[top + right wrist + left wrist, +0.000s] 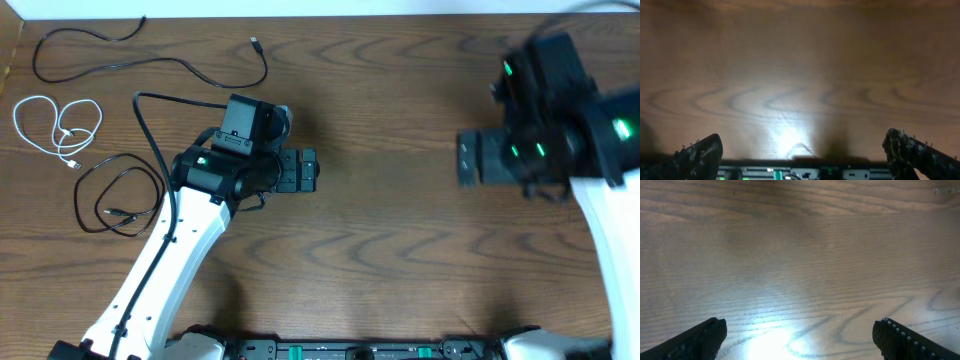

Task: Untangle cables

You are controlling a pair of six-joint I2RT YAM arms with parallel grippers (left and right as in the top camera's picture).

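3 cables: 2 black and 1 white, all thin, all lying loose at the far-left end of the surface (380, 250), each separate from the others.
Long black cable (178, 62): stretched in a wavy line along the far edge, one end curling near the left corner, the other ending in a small plug that points away from the robot.
White cable (62, 128): a pair of soft loops just below the long black one, close to the left edge, not touching either black cord as far as the overhead view shows.
Second black cable (125, 215): a loose coil nearer the robot than the white one, just beside the left arm's white link; contact with the arm cannot be told.
Left hand (312, 170): open, fingers spread wide, holding nothing; it hovers over bare wood right of the cables and well apart from them.
Left wrist view: both fingertips of the left hand (800, 335) sit at the bottom corners, with only wood grain and a bright glare between them.
Right hand (468, 160): open and holding nothing, over the right half of the surface, far from all 3 cords.
Right wrist view: the right hand (800, 150) shows 2 fingertips wide apart over lit wood.
Thick black wire (140, 110): loops up from the left arm and passes near the long black cable.
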